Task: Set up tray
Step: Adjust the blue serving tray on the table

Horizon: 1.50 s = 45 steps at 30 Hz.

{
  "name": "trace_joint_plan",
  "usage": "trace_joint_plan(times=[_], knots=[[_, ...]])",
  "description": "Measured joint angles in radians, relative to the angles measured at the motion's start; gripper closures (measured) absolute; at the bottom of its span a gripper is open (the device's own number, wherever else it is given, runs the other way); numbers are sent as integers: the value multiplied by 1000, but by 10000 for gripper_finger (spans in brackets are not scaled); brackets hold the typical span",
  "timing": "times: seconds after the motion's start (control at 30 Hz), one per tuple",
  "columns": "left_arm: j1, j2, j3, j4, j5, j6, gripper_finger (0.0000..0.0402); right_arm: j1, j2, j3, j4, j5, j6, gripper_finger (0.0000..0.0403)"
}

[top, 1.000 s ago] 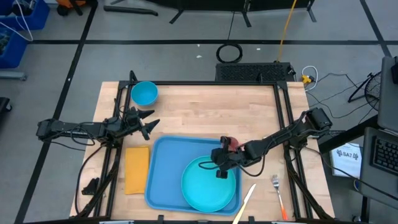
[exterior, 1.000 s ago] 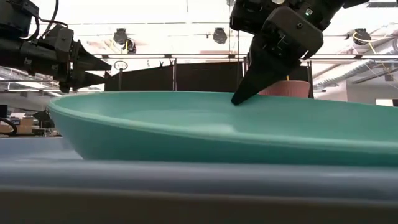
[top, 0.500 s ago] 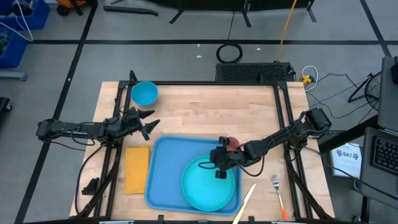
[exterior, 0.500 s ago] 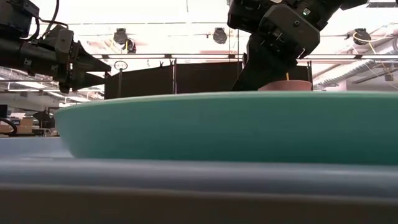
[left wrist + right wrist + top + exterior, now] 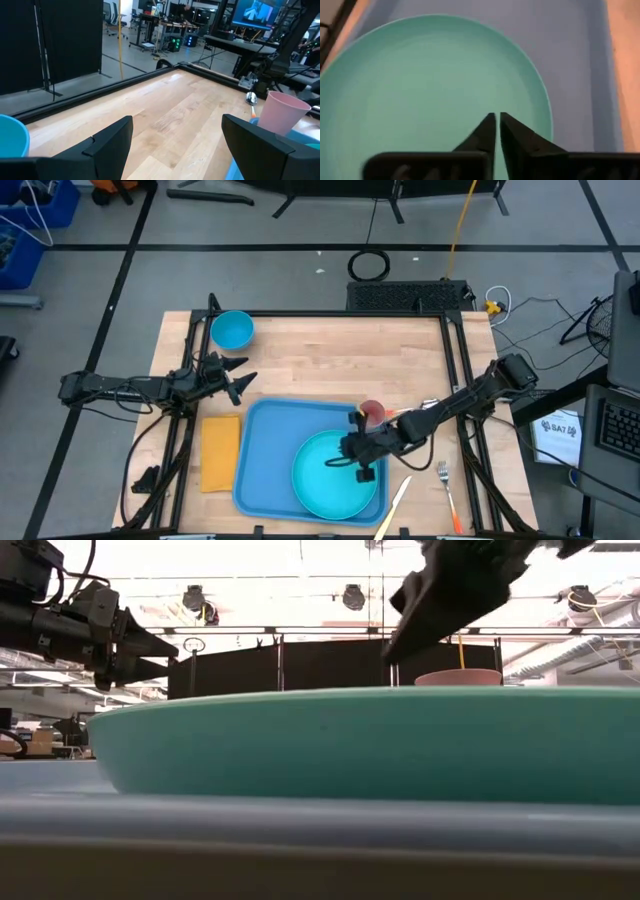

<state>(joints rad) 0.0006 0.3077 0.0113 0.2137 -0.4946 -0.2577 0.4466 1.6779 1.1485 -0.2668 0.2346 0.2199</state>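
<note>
The blue tray lies on the table's near middle. A round turquoise plate sits flat on the tray's floor in its right near part, and fills the low view. My right gripper hangs shut just above the plate's far right part, its fingertips pointing down. In the low view it stands clear above the rim. My left gripper waits open above the table left of the tray's far edge, and holds nothing.
A pink cup stands at the tray's far right corner. An orange-yellow napkin lies left of the tray. A blue bowl sits at the far left. A fork and a pale stick lie right of the tray.
The plate was tipped, its far rim raised at my right gripper's fingers; it has dropped flat onto the tray. My right gripper has then risen off the rim and moved toward the table's near edge, over the plate.
</note>
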Motion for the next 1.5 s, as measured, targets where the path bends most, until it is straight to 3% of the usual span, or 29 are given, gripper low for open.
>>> trace_joint_plan(times=[0.13,0.43,0.7,1.03,1.5], knots=[[0,0,0,-2,0,0,91,40,0,3,-106,-55,103,402],[0,0,0,-1,-1,-8,91,157,-1,3,-192,-48,346,403],[0,0,0,0,-1,-10,91,245,-2,-18,-298,29,577,403],[0,0,0,-1,-2,-14,91,201,0,-160,-201,27,607,403],[0,0,0,-3,-2,-7,91,163,-2,-153,-259,25,578,403]])
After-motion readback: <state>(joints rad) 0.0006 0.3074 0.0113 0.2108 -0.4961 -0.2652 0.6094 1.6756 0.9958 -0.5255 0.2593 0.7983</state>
